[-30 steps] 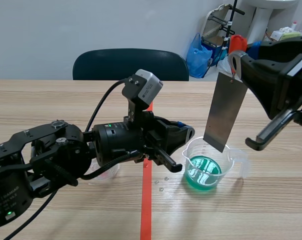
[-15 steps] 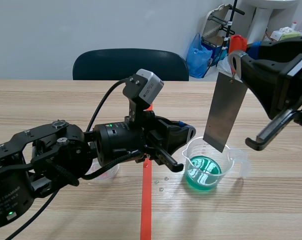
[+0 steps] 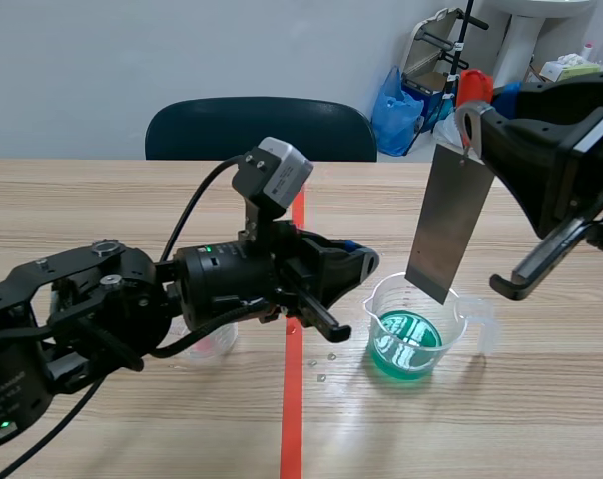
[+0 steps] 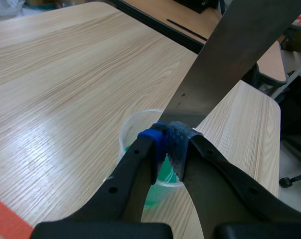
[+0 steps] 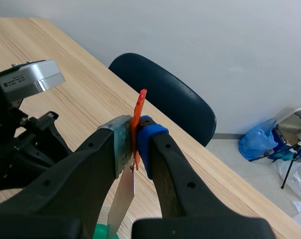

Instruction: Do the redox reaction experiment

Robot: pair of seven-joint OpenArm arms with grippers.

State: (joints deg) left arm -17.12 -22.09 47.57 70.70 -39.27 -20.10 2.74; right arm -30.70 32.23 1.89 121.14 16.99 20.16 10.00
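The right gripper [image 5: 135, 135] clamps the top of the strip [image 3: 449, 225]. The strip hangs tilted, its lower end at the rim of the beaker [image 3: 418, 329] of green liquid, toward the table's [image 3: 102, 200] near edge. The left gripper [image 4: 169, 144], pads pressed together on nothing, sits just beside the beaker. A chair [image 3: 257, 125] stands past the far edge.

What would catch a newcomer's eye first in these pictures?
The grey metal strip, gripped at its top by the high-held right gripper, hangs tilted over the right part of the table. Right under its lower end stands a clear beaker holding green liquid. The left gripper, fingers shut on nothing, sits low just short of that beaker.
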